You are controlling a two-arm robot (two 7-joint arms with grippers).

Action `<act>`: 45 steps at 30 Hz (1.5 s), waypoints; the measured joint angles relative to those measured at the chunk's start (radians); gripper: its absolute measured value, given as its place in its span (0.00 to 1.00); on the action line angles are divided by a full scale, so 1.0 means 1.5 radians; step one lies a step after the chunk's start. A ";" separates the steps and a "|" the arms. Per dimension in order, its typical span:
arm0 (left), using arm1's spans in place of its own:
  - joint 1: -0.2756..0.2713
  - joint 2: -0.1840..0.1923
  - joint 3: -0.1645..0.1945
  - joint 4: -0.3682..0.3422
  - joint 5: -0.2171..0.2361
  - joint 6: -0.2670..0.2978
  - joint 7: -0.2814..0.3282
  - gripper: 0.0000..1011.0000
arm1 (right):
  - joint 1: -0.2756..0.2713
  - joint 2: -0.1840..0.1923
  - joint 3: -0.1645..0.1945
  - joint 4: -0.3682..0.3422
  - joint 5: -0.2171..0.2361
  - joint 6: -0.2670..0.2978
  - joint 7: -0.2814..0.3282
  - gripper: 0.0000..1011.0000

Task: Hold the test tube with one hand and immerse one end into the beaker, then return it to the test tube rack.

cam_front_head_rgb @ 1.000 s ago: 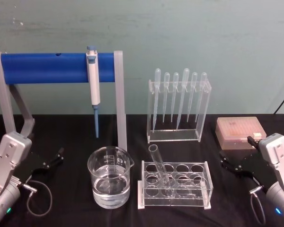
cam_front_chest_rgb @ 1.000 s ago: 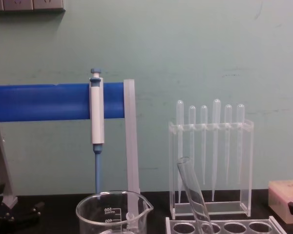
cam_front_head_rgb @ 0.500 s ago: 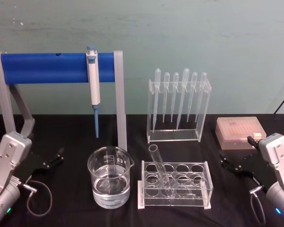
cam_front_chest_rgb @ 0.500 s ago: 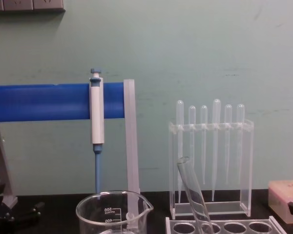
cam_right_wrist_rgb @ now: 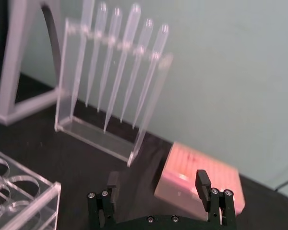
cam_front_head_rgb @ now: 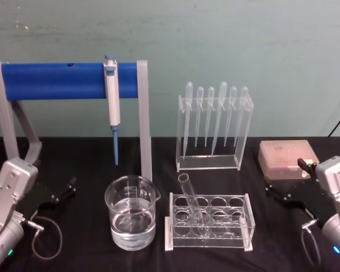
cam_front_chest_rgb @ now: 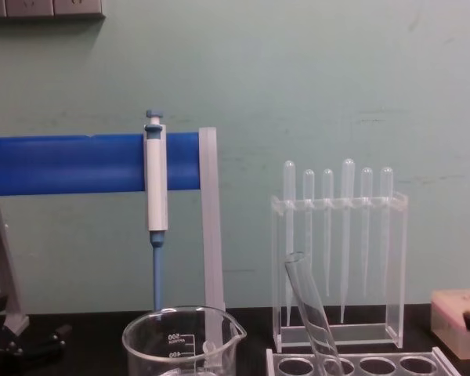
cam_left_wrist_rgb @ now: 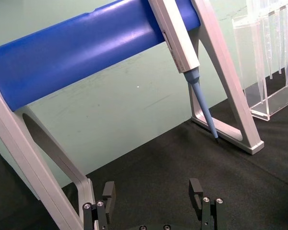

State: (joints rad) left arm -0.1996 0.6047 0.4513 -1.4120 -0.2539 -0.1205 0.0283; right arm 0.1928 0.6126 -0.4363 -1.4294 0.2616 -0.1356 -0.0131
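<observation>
At the far left, low over the black tabletop [cam_front_head_rgb: 85, 158], the left black two-fingered pincer [cam_left_wrist_rgb: 152, 191] hung with its fingers spread and nothing between them. Behind it stood a stand made of a thick blue bar on grey legs [cam_front_head_rgb: 56, 81], with a white-and-blue pipettor [cam_front_head_rgb: 111, 96] hanging from the bar near the right leg, tip down. In front of that leg sat the wide clear glass beaker [cam_front_head_rgb: 131, 212], partly filled with clear liquid. Just beside it, to the right, was the clear plastic test tube rack [cam_front_head_rgb: 246, 226]. The long clear glass test tube [cam_front_head_rgb: 191, 198] stood in a hole in the rack's left half, tilted so that its open top leaned toward the beaker, with no pincer touching it. Behind the rack stood a clear holder [cam_front_head_rgb: 212, 161] carrying six thin plastic pipettes, bulbs up. Farther right lay a pink box [cam_front_head_rgb: 287, 158]. Next to it the right black pincer [cam_right_wrist_rgb: 157, 179] hung, fingers spread and empty.
</observation>
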 joint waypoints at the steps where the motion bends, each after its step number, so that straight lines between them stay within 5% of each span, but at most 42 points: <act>1: 0.000 0.000 0.000 0.000 0.000 0.000 0.000 0.99 | -0.002 0.002 0.004 -0.005 0.002 -0.003 0.004 0.99; 9: 0.000 0.000 0.000 0.000 0.000 0.000 0.000 0.99 | -0.030 0.035 0.041 -0.066 0.041 -0.022 0.061 0.99; 17: 0.000 0.000 0.000 0.000 0.000 0.000 0.000 0.99 | -0.036 0.103 0.052 -0.123 0.109 -0.019 0.228 0.99; 21: 0.000 0.000 0.000 0.000 0.000 0.000 0.000 0.99 | -0.024 0.138 0.049 -0.137 0.160 0.001 0.346 0.99; 26: 0.000 0.000 0.000 0.000 0.000 0.000 0.000 0.99 | -0.005 0.156 0.043 -0.139 0.199 0.021 0.445 0.99; 34: 0.000 0.000 0.000 0.000 0.000 0.000 0.000 0.99 | 0.049 0.160 0.007 -0.134 0.225 0.077 0.563 0.99; 45: 0.000 0.000 0.000 0.000 0.000 0.000 0.000 0.99 | 0.150 0.126 -0.072 -0.105 0.179 0.142 0.595 0.99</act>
State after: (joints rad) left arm -0.1995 0.6047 0.4514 -1.4120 -0.2539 -0.1205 0.0283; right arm 0.4172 0.8015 -0.5445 -1.5865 0.5307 0.0772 0.8787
